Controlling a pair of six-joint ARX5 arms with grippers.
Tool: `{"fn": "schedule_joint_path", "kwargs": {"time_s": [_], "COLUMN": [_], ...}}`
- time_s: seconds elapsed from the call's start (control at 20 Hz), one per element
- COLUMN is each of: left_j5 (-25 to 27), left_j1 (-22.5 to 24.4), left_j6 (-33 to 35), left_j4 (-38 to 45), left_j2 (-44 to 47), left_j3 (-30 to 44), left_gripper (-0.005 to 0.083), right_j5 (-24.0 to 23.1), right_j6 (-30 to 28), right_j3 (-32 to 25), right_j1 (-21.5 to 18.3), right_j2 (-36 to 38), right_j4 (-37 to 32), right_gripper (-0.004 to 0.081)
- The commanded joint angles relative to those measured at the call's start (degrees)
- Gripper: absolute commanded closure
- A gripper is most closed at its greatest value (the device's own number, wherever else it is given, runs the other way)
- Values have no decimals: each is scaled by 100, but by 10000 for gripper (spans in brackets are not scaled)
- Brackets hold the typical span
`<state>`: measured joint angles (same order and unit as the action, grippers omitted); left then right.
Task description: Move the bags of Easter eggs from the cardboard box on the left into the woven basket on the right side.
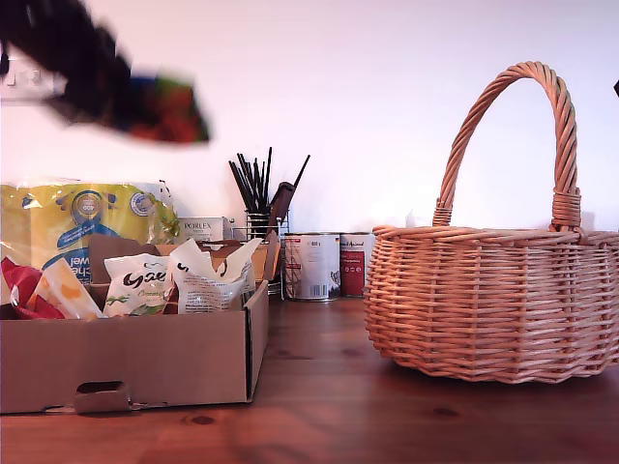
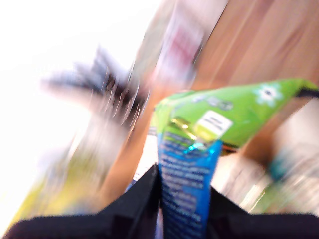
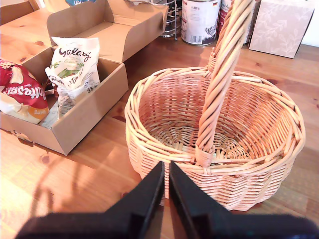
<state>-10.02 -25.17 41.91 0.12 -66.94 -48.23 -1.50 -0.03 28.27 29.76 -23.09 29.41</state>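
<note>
My first gripper (image 2: 184, 174) is shut on a blue-and-green bag of Easter eggs (image 2: 199, 134). In the exterior view that bag (image 1: 164, 111) hangs blurred, high above the cardboard box (image 1: 126, 358) at the view's left. Inside the box lie a white Galaxy bag (image 1: 140, 282) and a red-and-cream bag (image 1: 19, 285); both also show in the second wrist view as the Galaxy bag (image 3: 75, 64) and the red bag (image 3: 20, 89). The woven basket (image 1: 484, 300) stands at the exterior view's right. My second gripper (image 3: 166, 167) hovers shut and empty over the basket's rim (image 3: 149, 94). Nothing lies in the basket.
Behind the box stand a yellow-and-blue paper-towel pack (image 1: 77, 222), a white Porlex carton (image 1: 203, 229), a wire holder of black utensils (image 1: 259, 193) and two tins (image 1: 311, 266). A patterned white box (image 3: 281, 25) sits past the basket. Bare wooden table (image 1: 319, 406) separates box and basket.
</note>
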Motion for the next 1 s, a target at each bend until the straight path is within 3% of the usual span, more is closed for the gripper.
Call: {"fn": "schedule_joint_path", "kwargs": {"time_s": [0.0,0.15,0.4,0.7,0.95], "left_j5": [-304,-409,-407,-424,-638], "left_j1": [-297,-1025,-1788,-1926,-1926], "left_j6": [-273,-367,-459,-435,-389], "left_j4": [9,59,1357,1532,1034], "left_j2": [-2,-225,-1152,-2618,-3630], "left_j3": [-2,-2,-57,-1257,-2524], "left_gripper": [797,797,797,797,797], "right_j5": [7,4,22,306,302], "right_j6": [17,4,0,2,-2], "right_j3": [98,256,431,444,444], "right_j1": [24,24,24,24,24], "right_j2": [2,15,17,17,17], "right_j4": [-46,13,540,820,815], "right_gripper": [783,783,783,783,783]}}
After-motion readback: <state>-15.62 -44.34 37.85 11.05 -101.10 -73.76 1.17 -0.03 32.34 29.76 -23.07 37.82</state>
